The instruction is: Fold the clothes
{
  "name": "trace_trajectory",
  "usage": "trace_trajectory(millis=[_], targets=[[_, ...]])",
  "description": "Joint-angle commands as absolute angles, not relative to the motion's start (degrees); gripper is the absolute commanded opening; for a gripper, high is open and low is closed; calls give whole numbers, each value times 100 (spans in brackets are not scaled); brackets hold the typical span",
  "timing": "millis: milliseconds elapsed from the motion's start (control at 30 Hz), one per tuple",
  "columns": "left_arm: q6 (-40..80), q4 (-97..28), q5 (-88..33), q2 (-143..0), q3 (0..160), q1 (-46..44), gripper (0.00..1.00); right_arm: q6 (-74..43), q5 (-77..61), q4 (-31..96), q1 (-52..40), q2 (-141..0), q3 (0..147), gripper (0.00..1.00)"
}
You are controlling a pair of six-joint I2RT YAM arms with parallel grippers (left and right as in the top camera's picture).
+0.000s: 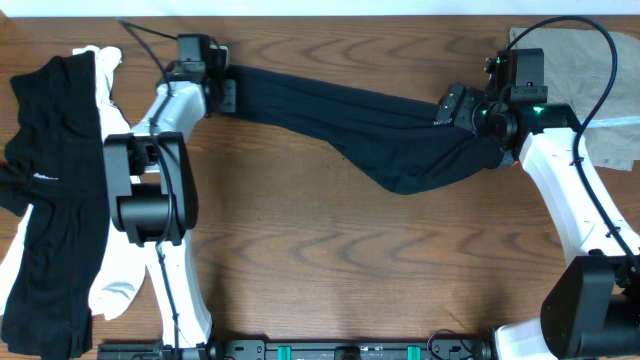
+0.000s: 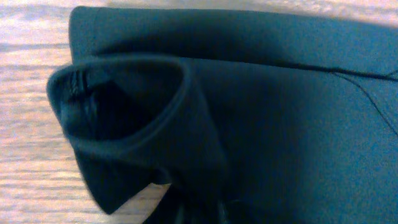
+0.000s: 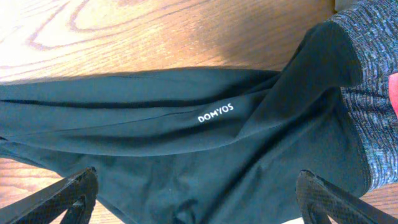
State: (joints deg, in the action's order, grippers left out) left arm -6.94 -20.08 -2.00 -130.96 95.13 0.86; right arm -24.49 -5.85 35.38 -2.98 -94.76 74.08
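Overhead: black pants [image 1: 340, 115] stretched across far half of table [image 1: 330, 260], hem end at left gripper [image 1: 225, 97], waist end under right gripper [image 1: 452, 106], mid-span sagging toward bare wood in front; black and white garments [image 1: 50, 200] heaped at left edge, taupe garment [image 1: 600, 90] at far right corner. Left wrist only: open cuff [image 2: 124, 112] lifted off wood, jaws closed on pants, own fingers dark at bottom centre. Right wrist only: white logo [image 3: 215, 113], grey waistband [image 3: 367, 93] with red edge, fingers [image 3: 62, 193] spread wide over cloth, gripping nothing.
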Motion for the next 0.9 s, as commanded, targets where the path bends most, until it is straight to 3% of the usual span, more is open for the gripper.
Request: trace_trajectory(millis=[0,433,867], targets=[[-1,-2255,1284,-13382,9474,222,6,-2416,-628,3559,-349,-9472,7426,99],[972,-3575,1354,-12943,9474,1356,6,-2349,-626,3551,-384,-9472,7426,99],[510,-3640,1238,-11710,9474,1098,6,-2349,-628,3562,-388,-9474,7424,99]])
